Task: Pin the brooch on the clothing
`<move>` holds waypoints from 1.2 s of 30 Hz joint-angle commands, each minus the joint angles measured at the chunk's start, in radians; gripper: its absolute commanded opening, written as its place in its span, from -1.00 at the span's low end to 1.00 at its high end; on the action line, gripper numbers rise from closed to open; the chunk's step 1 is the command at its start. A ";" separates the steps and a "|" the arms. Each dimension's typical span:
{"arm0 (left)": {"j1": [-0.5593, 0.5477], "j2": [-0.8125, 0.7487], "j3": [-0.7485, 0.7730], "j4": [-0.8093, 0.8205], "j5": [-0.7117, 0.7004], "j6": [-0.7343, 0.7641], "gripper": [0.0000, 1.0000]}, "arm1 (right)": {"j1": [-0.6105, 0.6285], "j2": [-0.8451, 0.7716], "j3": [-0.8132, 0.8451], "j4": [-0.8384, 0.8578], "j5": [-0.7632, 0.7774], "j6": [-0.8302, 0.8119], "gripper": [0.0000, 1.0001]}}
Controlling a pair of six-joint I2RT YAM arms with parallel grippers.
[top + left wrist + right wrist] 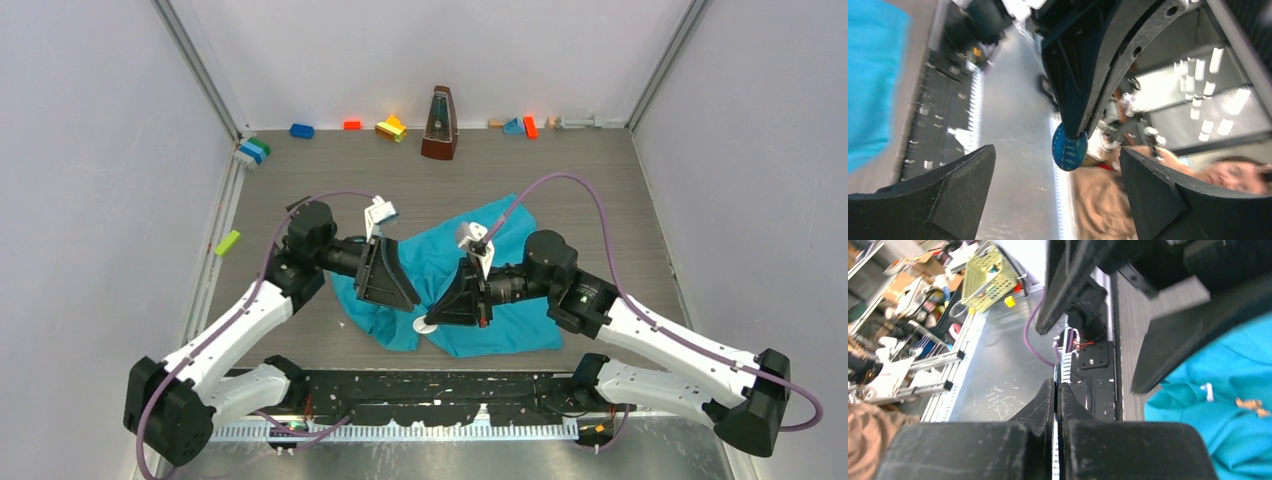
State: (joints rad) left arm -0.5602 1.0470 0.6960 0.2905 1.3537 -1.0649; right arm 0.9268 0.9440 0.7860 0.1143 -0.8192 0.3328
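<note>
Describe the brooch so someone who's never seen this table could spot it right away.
Start at the teal T-shirt lying in the middle of the table. At its near edge, the right gripper has its jaws shut on the brooch, a small round disc. It looks white from above and blue in the left wrist view; the toy bricks along the back wall are blocky instead.

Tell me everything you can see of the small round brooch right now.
The small round brooch is a flat disc. One face is blue with faint lighter markings, and the other looks white from the top camera. Its material and pin cannot be made out. The right gripper pinches it by the rim at its fingertips, holding it above the near edge of the teal-blue T-shirt. Only those fingers seem to touch it.
</note>
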 commanded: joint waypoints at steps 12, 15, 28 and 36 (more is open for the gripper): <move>-0.063 -0.031 0.226 -0.858 -0.408 0.852 0.58 | -0.105 0.051 0.142 -0.428 0.177 0.063 -0.99; -0.068 -0.026 0.194 -0.815 -0.403 0.829 0.48 | -0.105 0.069 0.165 -0.434 0.138 0.084 -0.99; -0.113 0.016 0.109 -0.518 -0.292 0.632 -0.01 | -0.104 0.150 0.218 -0.440 0.041 0.117 -0.99; -0.114 0.021 0.085 -0.436 -0.255 0.568 -0.40 | -0.104 0.160 0.216 -0.438 0.015 0.114 -0.99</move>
State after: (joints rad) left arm -0.6689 1.0657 0.7902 -0.2401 1.0615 -0.4606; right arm 0.8211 1.1027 0.9611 -0.3382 -0.7570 0.4377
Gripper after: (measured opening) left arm 0.332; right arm 0.039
